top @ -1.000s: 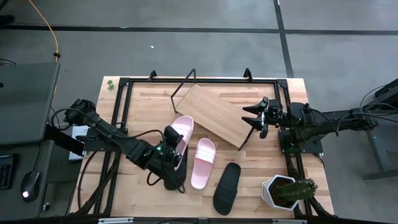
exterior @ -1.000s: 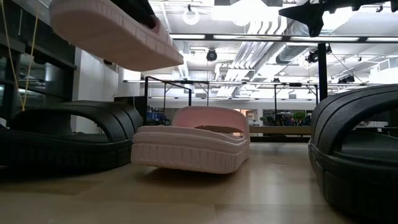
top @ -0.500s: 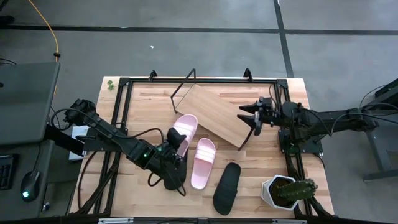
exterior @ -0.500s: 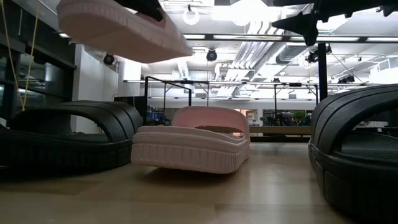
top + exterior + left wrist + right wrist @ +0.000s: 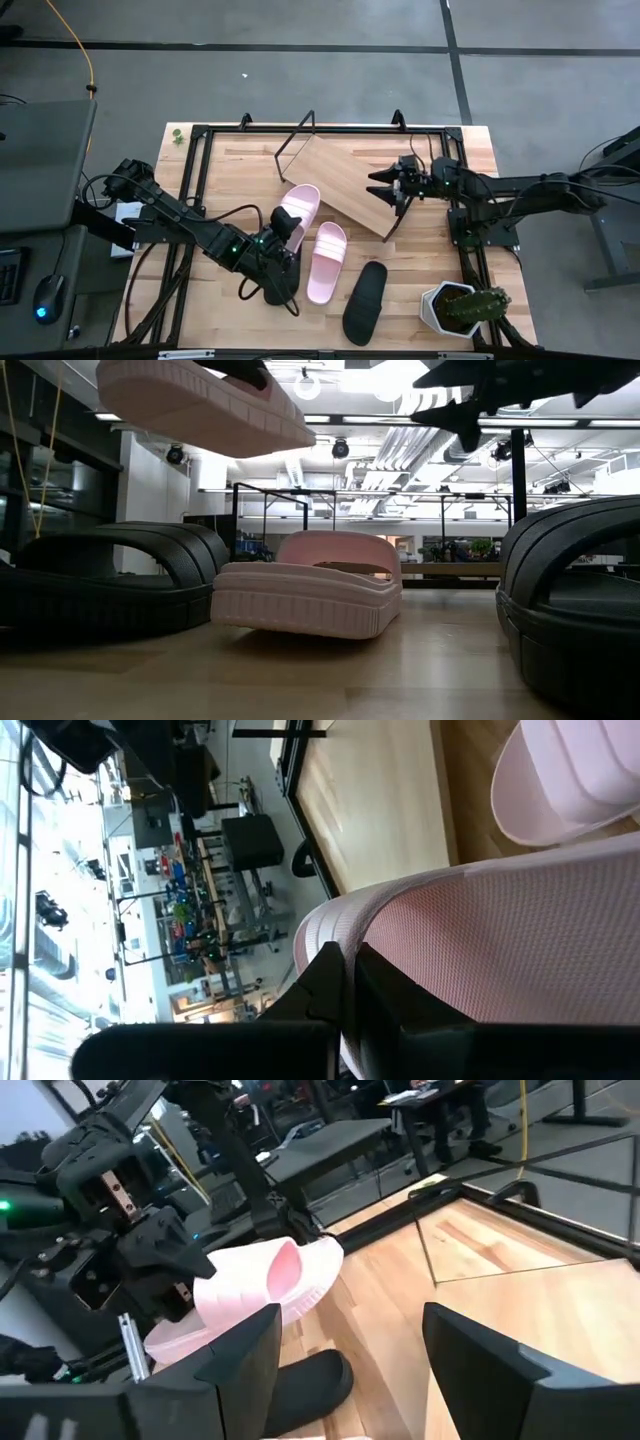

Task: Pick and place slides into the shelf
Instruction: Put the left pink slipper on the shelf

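Note:
My left gripper (image 5: 283, 228) is shut on a pale pink slide (image 5: 301, 205), held in the air near the shelf's lower left edge; the slide also shows high in the low view (image 5: 200, 405). The shelf (image 5: 345, 180), a tilted light-wood board on black wire, stands at the table's far middle. The second pink slide (image 5: 326, 262) lies flat on the table, with one black slide (image 5: 365, 300) to its right and another (image 5: 280, 285) under my left arm. My right gripper (image 5: 376, 186) is open and empty above the shelf's right part. My left gripper holds the pink slide by the edge of its strap, pinched between its two fingers; one finger (image 5: 335, 985) lies against the textured pink surface. The fingers come from the table's near left. The slide is lifted clear of the table and about level.
A white pot with a cactus (image 5: 455, 308) stands at the near right corner. A black metal frame (image 5: 195, 180) runs around the tabletop. In the low view the two black slides (image 5: 110, 590) (image 5: 580, 610) flank the pink one (image 5: 310, 595).
My left gripper has held the pink slide almost still. My right gripper has moved toward the table's left, out over the shelf board, still open.

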Available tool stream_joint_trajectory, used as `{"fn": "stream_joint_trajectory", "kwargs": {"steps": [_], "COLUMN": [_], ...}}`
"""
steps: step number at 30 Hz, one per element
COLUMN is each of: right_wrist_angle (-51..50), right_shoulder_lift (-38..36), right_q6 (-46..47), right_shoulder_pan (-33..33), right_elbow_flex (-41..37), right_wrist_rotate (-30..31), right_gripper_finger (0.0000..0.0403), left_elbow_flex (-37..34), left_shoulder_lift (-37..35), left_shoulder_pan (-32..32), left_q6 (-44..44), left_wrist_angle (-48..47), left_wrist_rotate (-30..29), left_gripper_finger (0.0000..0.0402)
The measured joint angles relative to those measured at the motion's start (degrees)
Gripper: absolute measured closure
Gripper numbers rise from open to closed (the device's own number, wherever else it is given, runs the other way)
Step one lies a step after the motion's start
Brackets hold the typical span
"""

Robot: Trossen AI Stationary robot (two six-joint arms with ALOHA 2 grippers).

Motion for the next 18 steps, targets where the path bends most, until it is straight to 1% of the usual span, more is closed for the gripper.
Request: {"fn": "stream_joint_trajectory", "kwargs": {"steps": [4,7,9,12,18], "right_wrist_angle": [2.7,4.2,5.3,7.7,10.6], "right_shoulder_lift": [3.3,5.2,6.4,8.1,10.3], "right_q6": [1.6,3.0,3.9,4.5,5.1], "right_shoulder_pan": [-1.4,-2.8,-3.3,-3.6,-3.5], "right_elbow_flex": [0.0,0.0,0.0,0.0,0.0], "right_wrist_rotate": [-0.8,-2.8,-4.2,-4.5,-5.7], "right_gripper_finger": [0.0169,0.0169,0.0169,0.0169,0.0169], "left_elbow_flex": [0.0,0.0,0.0,0.0,0.0], "left_shoulder_lift": [0.0,0.0,0.0,0.0,0.0], "left_shoulder_pan": [0.0,0.0,0.0,0.0,0.0], "left_q6": [2.7,4.9,6.8,9.5,11.5], "left_wrist_angle": [0.3,1.4,2.3,3.7,5.8], "left_wrist_rotate": [-1.3,-2.3,-2.3,-2.2,-2.0], "left_gripper_finger": [0.04,0.04,0.04,0.0399,0.0399]}}
